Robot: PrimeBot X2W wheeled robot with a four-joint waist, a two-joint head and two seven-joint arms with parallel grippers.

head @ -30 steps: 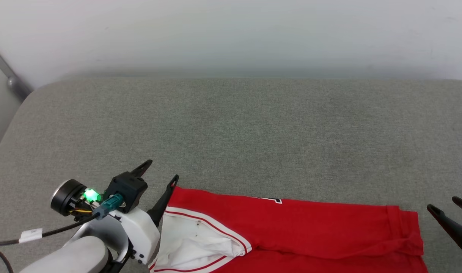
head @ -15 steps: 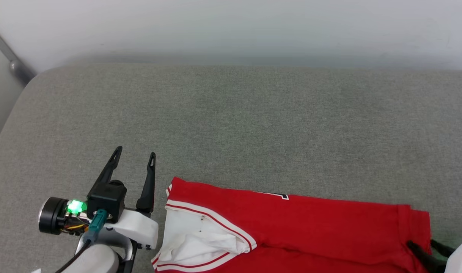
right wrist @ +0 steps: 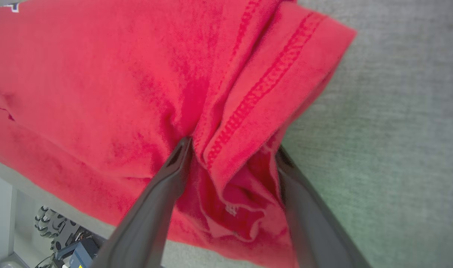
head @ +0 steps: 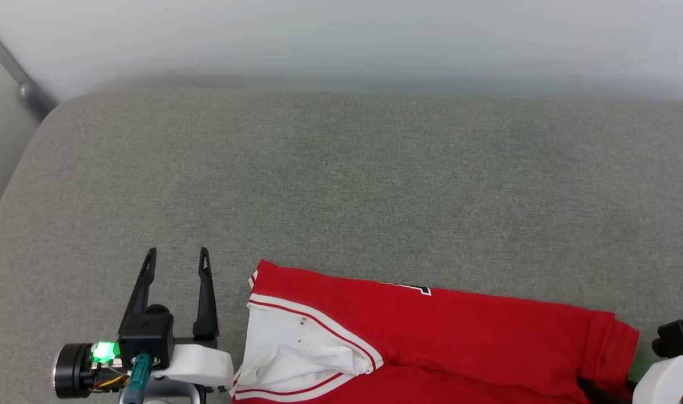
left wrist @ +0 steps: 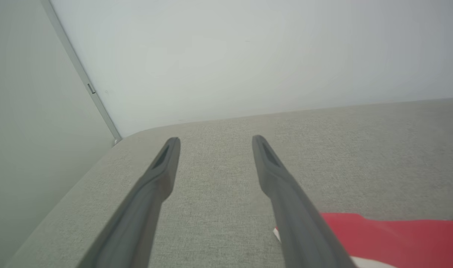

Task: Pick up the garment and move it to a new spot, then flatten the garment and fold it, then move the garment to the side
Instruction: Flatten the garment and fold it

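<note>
Red-and-white jersey garment [head: 459,336]: left tool [head: 177,252] has backed away, wide and empty; right tool [right wrist: 232,145], wide, now straddles its hem [right wrist: 249,111], apparently ready to grip.

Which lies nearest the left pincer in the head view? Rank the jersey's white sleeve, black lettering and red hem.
1. White sleeve, just right of the left pincer.
2. Black lettering, farther right, mid-jersey.
3. Red hem, far right.

grey fabric surface [head: 341,168], red garment [head: 459,331] on it
</note>
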